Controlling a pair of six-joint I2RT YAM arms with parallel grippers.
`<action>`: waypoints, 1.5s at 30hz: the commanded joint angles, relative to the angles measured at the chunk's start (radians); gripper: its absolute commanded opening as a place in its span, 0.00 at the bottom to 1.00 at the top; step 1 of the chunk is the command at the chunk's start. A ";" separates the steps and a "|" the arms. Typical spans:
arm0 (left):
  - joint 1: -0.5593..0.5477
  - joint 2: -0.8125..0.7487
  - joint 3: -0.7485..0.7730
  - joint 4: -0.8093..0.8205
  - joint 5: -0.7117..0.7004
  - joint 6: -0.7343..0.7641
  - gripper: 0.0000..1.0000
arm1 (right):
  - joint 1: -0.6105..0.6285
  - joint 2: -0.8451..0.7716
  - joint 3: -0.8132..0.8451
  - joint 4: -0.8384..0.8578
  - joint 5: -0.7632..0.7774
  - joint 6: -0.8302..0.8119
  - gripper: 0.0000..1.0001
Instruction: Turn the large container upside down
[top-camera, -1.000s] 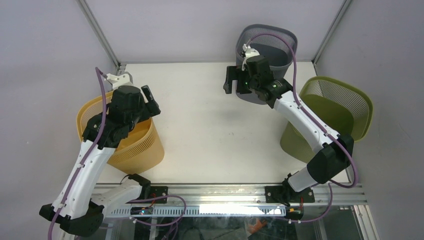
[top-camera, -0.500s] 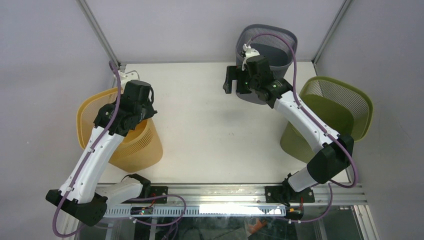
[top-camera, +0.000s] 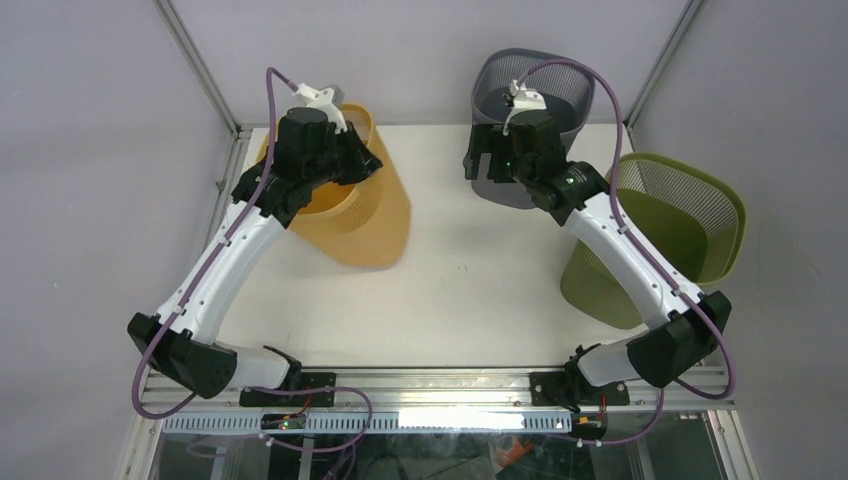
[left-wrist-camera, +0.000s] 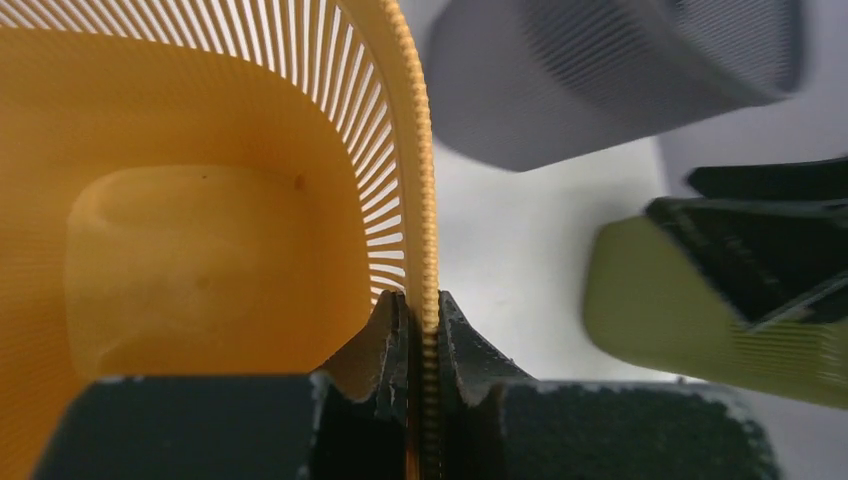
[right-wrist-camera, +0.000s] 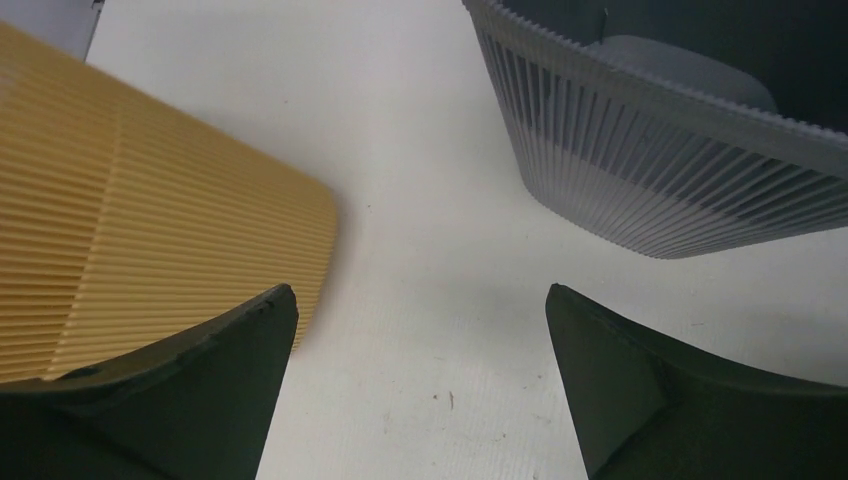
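The large container, a yellow slatted basket (top-camera: 372, 212), is tipped on its side at the back left of the table. Its base points toward the table's middle and its mouth toward the back corner. My left gripper (top-camera: 345, 150) is shut on its rim. In the left wrist view the rim (left-wrist-camera: 420, 200) runs straight between the closed fingers (left-wrist-camera: 385, 335), and the basket's inside (left-wrist-camera: 200, 220) fills the left. My right gripper (top-camera: 485, 162) hangs open above the table, in front of the grey basket, with nothing in it. The right wrist view shows the yellow wall (right-wrist-camera: 150, 240) left of the open gripper (right-wrist-camera: 420, 300).
A grey basket (top-camera: 545, 85) stands upright at the back, right behind my right gripper, and shows in the right wrist view (right-wrist-camera: 660, 170). A green basket (top-camera: 690, 215) stands at the right edge. The white table (top-camera: 470, 290) lies between them.
My left gripper has shut on the yellow basket's rim and swung it from the left edge toward the back, tipping it onto its side. My right gripper has shifted slightly right.
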 joint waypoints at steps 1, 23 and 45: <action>-0.017 0.032 0.092 0.356 0.323 -0.169 0.00 | 0.003 -0.080 -0.006 0.032 0.066 0.012 1.00; 0.156 -0.092 -0.210 0.442 0.450 -0.286 0.00 | 0.001 -0.147 -0.060 -0.033 -0.002 0.140 0.99; 0.241 -0.006 -0.155 0.154 0.250 0.082 0.85 | -0.004 -0.162 -0.356 0.233 -0.312 0.408 0.99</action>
